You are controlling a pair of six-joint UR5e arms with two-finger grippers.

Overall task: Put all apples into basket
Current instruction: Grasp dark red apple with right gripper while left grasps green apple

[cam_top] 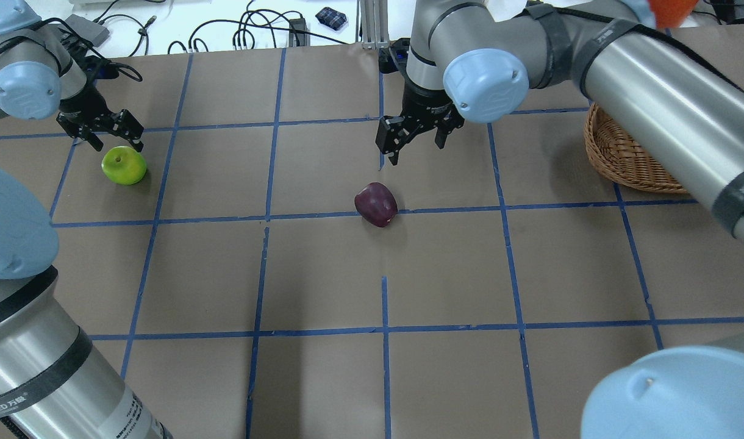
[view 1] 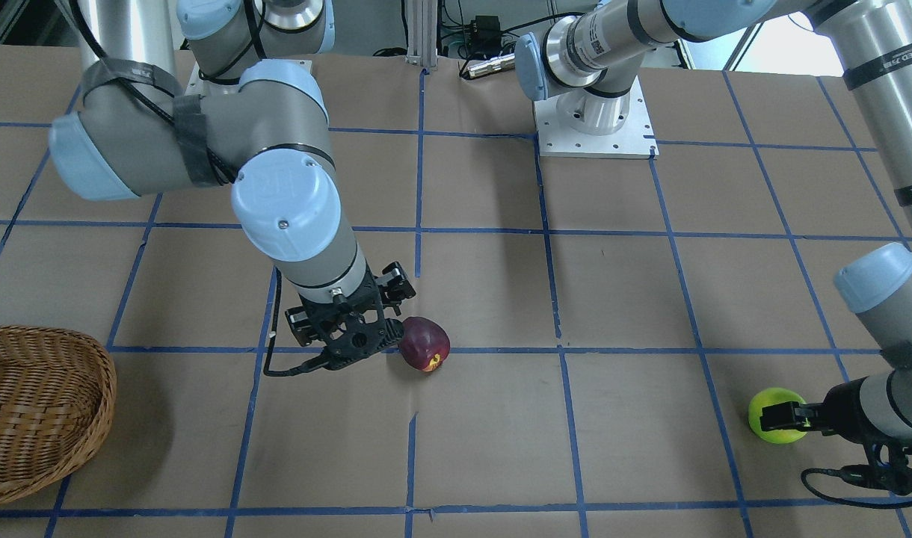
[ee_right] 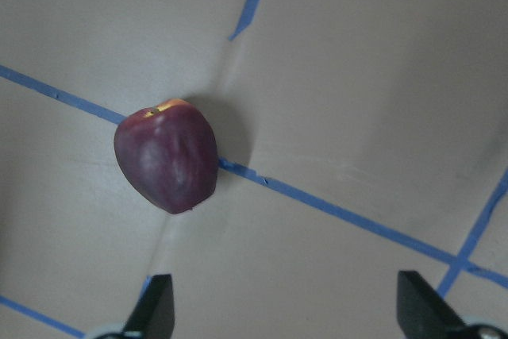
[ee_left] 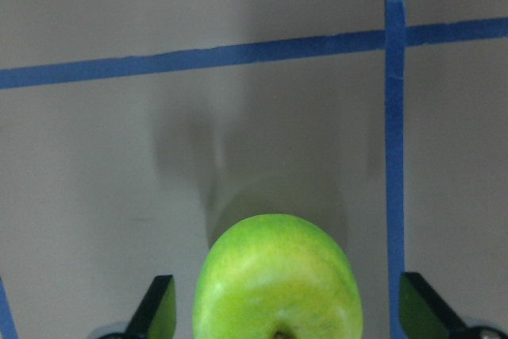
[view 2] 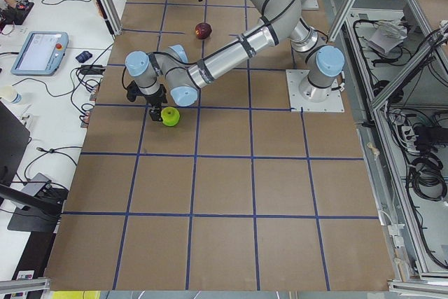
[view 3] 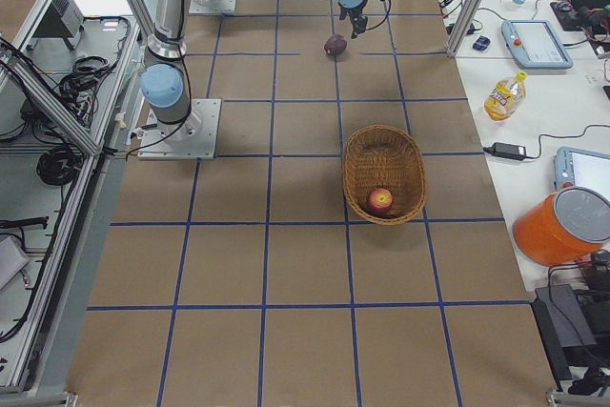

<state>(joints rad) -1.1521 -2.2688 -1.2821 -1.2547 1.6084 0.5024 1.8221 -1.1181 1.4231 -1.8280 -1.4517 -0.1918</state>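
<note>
Your left claw (cam_top: 117, 141) is open wide just above the green apple (cam_top: 124, 165) at the upper left of the overhead view, while the dark apple (cam_top: 376, 205) in the middle sits off to one side of your open right claw (cam_top: 414, 146).

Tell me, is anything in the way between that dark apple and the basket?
Nothing visible is. Only bare table lies between the dark apple and the basket. The right end effector hangs open above the table, near the apple but not touching it.
</note>
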